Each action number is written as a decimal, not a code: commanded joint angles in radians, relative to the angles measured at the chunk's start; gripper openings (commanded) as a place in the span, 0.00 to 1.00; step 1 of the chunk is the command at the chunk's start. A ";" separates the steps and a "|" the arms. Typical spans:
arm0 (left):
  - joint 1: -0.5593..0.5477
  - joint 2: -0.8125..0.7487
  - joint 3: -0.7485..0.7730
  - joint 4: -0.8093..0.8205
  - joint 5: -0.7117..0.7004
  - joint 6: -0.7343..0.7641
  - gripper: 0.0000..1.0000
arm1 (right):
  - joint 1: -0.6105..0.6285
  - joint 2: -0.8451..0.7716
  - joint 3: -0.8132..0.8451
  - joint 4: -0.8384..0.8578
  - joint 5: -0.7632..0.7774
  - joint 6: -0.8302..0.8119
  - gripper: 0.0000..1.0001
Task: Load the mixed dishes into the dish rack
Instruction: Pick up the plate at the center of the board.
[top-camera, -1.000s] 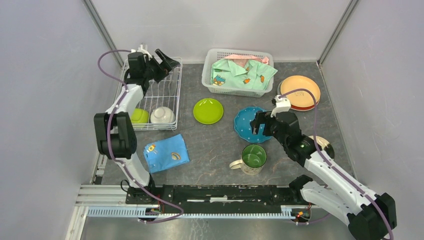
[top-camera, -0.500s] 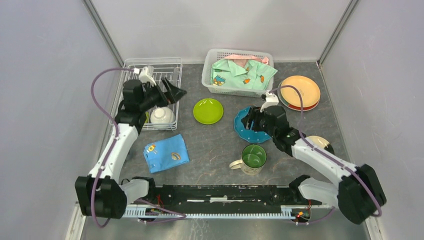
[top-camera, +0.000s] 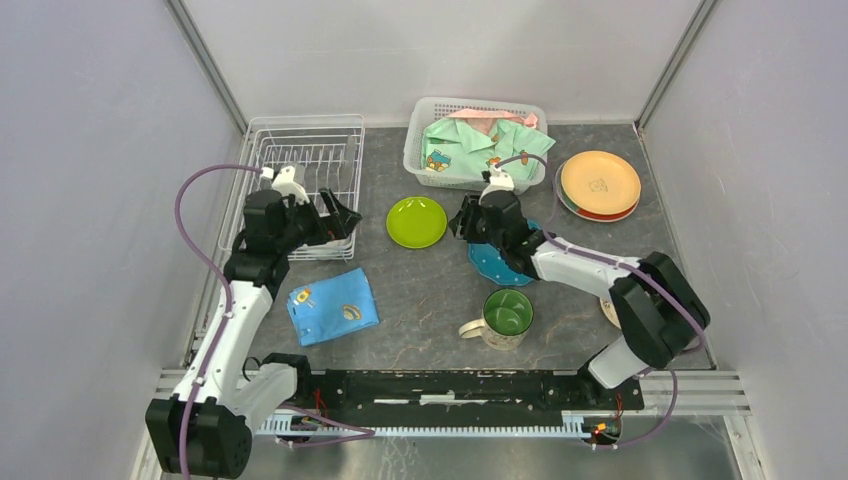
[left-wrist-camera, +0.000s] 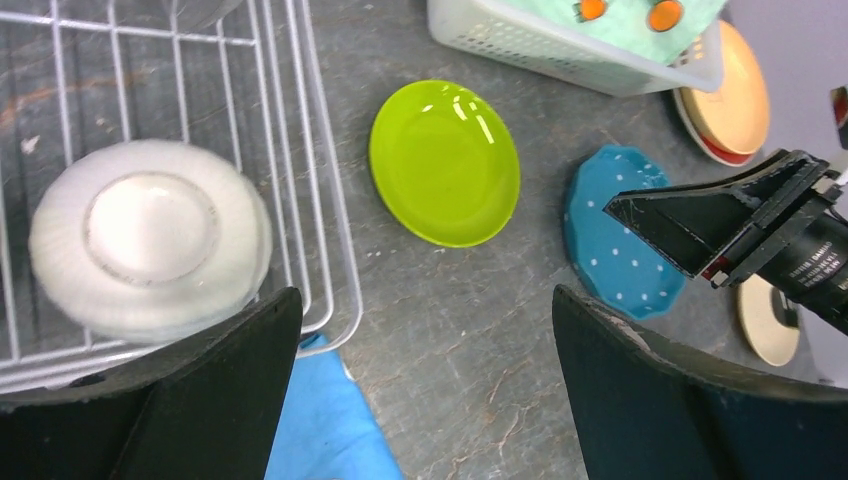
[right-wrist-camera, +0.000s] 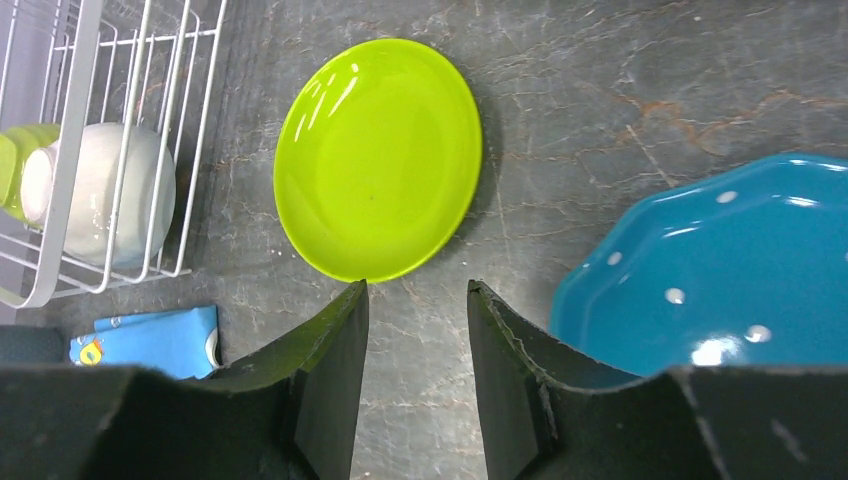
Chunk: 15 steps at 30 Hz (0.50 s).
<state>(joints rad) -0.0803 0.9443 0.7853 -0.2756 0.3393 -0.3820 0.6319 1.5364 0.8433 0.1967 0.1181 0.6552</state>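
Top view: lime-green plate (top-camera: 417, 221) flat on the table, not racked; dish rack (top-camera: 305, 121) sits left of it. Left gripper (top-camera: 340, 215) hovers between rack and plate, jaws wide, holding nothing. Right gripper (top-camera: 462, 222) is just right of the plate, over the far-left edge of the blue dotted plate (top-camera: 497, 264). Green-lined mug (top-camera: 507, 314) is below-right of the plate, orange plate (top-camera: 598, 183) well to its right, white basket (top-camera: 480, 104) above-right, blue cloth (top-camera: 331, 305) below-left. Left wrist: left gripper (left-wrist-camera: 422, 300) fully spread and empty, lime-green plate (left-wrist-camera: 445, 162) just ahead of the gap; white bowl (left-wrist-camera: 150, 240) upside down inside the rack (left-wrist-camera: 325, 200) left of the plate; blue dotted plate (left-wrist-camera: 620, 235) right of it, right gripper (left-wrist-camera: 700, 225) overlapping it. Right wrist: right gripper (right-wrist-camera: 415, 290) about half closed, narrow gap, only bare table between the fingers, tips at the near rim of the lime-green plate (right-wrist-camera: 380, 160). Blue dotted plate (right-wrist-camera: 720, 260) is right of the plate, beside the right finger, not gripped. Rack (right-wrist-camera: 75, 130) with white bowl (right-wrist-camera: 100, 195) is left of the plate.
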 joint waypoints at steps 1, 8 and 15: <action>-0.004 -0.010 0.033 -0.041 -0.077 0.043 1.00 | 0.026 0.075 0.067 0.058 0.113 0.074 0.48; -0.034 -0.032 0.026 -0.062 -0.082 0.070 1.00 | 0.033 0.213 0.136 0.097 0.101 0.094 0.48; -0.036 -0.039 0.027 -0.059 -0.070 0.079 1.00 | 0.041 0.287 0.158 0.101 0.140 0.160 0.47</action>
<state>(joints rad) -0.1139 0.9272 0.7853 -0.3439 0.2703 -0.3725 0.6651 1.7985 0.9604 0.2565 0.2062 0.7639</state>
